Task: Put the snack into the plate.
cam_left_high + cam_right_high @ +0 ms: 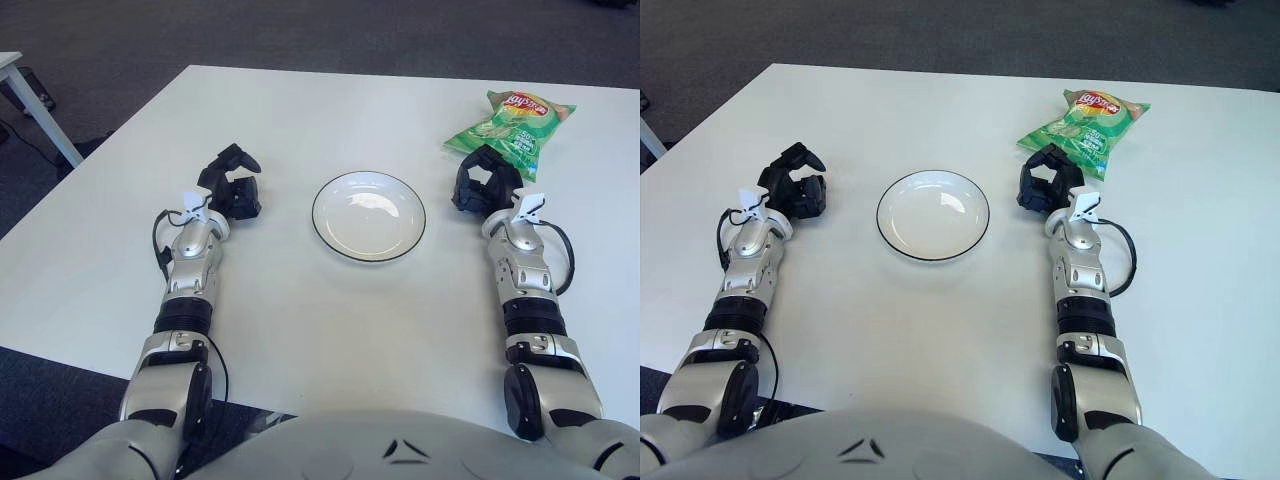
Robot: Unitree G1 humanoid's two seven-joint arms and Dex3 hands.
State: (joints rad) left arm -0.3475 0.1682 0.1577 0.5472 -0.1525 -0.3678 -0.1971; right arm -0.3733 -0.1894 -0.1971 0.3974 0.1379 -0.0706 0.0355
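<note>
left eye view shows us a white table point(300, 320) with a plate point(368, 216) near its middle, white with a thin dark rim and nothing in it. the snack point(510, 130), a green chip bag, lies flat on the table toward the far right, well apart from the plate and outside it. our right hand point(484, 186) sits just right of the plate, between the plate and the bag, its black fingers point(476, 165) curled loosely with a gap between them; they reach to the near edge of the bag, and in the right eye view the fingertips overlap that edge, but we cannot tell whether they touch it, and they do not close around it. our left hand point(230, 185) shows left of the plate, near it but apart, fingers bent inward and holding nothing. both forearms run back toward our body along the table, each with a black cable looping by the wrist. dark carpet point(300, 30) lies beyond the far edge, and a second table's corner point(12, 62) shows at the upper left.
</note>
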